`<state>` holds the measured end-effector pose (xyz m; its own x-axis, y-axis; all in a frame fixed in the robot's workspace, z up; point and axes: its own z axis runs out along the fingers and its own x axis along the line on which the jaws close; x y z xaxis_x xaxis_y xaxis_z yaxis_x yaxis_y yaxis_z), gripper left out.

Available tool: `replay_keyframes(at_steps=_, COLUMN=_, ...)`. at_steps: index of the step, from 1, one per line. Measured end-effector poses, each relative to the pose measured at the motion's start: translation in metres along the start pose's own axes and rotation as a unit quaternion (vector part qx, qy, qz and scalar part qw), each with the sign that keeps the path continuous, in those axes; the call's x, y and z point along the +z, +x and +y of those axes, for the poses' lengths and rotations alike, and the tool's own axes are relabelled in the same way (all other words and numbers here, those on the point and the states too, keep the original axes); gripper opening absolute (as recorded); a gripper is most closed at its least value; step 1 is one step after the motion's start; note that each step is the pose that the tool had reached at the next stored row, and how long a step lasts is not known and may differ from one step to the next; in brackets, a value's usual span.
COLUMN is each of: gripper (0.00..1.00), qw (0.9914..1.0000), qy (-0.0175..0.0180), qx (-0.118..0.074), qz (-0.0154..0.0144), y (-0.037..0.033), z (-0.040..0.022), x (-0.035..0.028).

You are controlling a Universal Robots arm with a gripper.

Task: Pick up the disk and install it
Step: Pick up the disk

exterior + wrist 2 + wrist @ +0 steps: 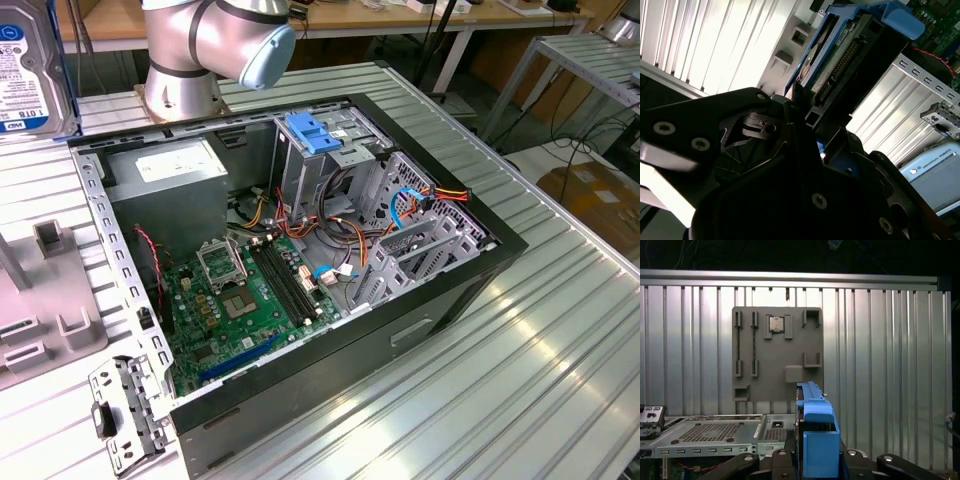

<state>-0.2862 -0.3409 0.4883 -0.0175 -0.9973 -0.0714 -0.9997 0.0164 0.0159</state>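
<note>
Gripper [816, 464] clenched on disk [817, 432]; black fingers [747, 461] flank its blue carrier edge in first wrist view; disk stands edge-on there. Exterior view: disk [30, 70] upright, outside case [440, 290], at 10 o'clock from it; white label with blue band faces camera. Case open on ribbed table [520, 380]; board [250, 295] at 7 o'clock inside; second blue carrier [313, 133] in bay at 12 o'clock. Grey tray [75, 330] at 9 o'clock of case; square chip [776, 323] seated in it.
</note>
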Motion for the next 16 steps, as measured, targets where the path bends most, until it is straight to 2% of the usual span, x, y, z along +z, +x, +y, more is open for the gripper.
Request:
replay_keyframes(at_steps=9, gripper=0.37, qw=1.0, qy=0.0, qx=0.0, qz=0.0, y=0.0026, z=-0.0045, x=0.0)
replay_keyframes(at_steps=16, gripper=0.37, qw=1.0, qy=-0.0001, qx=0.0, qz=0.0, y=0.0049, z=-0.0113, x=0.0)
